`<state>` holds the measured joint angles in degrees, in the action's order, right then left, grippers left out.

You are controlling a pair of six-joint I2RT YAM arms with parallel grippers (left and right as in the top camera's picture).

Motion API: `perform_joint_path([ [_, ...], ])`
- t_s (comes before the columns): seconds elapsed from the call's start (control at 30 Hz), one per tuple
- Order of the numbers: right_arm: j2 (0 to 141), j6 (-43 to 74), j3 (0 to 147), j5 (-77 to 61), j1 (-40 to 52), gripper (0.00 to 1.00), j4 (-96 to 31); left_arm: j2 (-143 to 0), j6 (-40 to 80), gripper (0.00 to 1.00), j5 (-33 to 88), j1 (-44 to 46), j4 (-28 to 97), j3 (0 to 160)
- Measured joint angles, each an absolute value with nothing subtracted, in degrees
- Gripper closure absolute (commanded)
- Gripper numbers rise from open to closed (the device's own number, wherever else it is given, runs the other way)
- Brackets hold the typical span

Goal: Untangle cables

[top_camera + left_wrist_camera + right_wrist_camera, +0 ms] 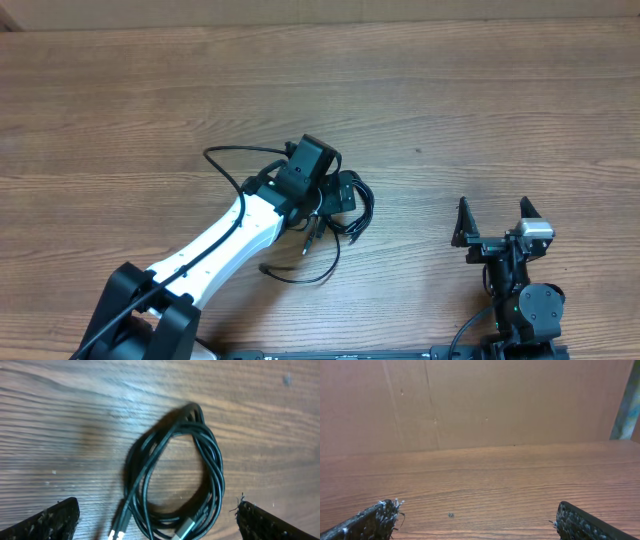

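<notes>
**Left gripper** [157,506]: the jaws are spread wide and hold nothing. Its fingertips [60,520] show at the two bottom corners of the left wrist view, and bare table [500,90] separates each pad from the cord.

**Position of the work.** The cables [216,462] lie flat on the table as one elongated coil of several overlapping turns. The coil sits directly ahead of the left gripper and roughly centred between its jaws. Its long axis runs away from the hand and leans slightly toward the hand's right finger, so the jaw line crosses it nearly square. The near end, closest to the hand, carries a silver plug [184,533] and a pair of pale tips [115,535]. The far end narrows to a tight bend. The turns overlap too much to tell which one belongs to which cord.

**Right gripper** [494,210]: the jaws are open and empty. The coil lies well apart from it, off to its left, and its own camera shows bare table and a wall behind it.

**Assessment.** The left arm is the nearer, so the next grasp probably falls to it. Because the jaws straddle the coil's full width, closing from this position would likely gather the whole bundle. Separating the cords probably calls for shifting toward one plug end or one outer strand first.
</notes>
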<state>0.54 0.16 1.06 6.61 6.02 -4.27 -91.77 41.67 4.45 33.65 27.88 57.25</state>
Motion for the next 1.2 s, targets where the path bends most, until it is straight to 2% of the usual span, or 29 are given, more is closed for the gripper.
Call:
perform_joint_path([
  [0.6, 0.5, 0.2, 1.1, 6.6, 6.0, 0.0, -4.2, -92.1, 40.3, 0.0, 11.6, 33.8, 37.7, 57.3],
  [0.9, 0.5, 0.1, 1.1, 6.6, 6.0, 0.0, -4.3, -92.1, 40.5, 0.0, 12.8, 38.7, 37.7, 56.9],
  [1.2, 0.5, 0.2, 1.1, 6.6, 6.0, 0.0, -4.3, -92.1, 40.5, 0.01, 9.1, 38.8, 33.9, 56.6],
])
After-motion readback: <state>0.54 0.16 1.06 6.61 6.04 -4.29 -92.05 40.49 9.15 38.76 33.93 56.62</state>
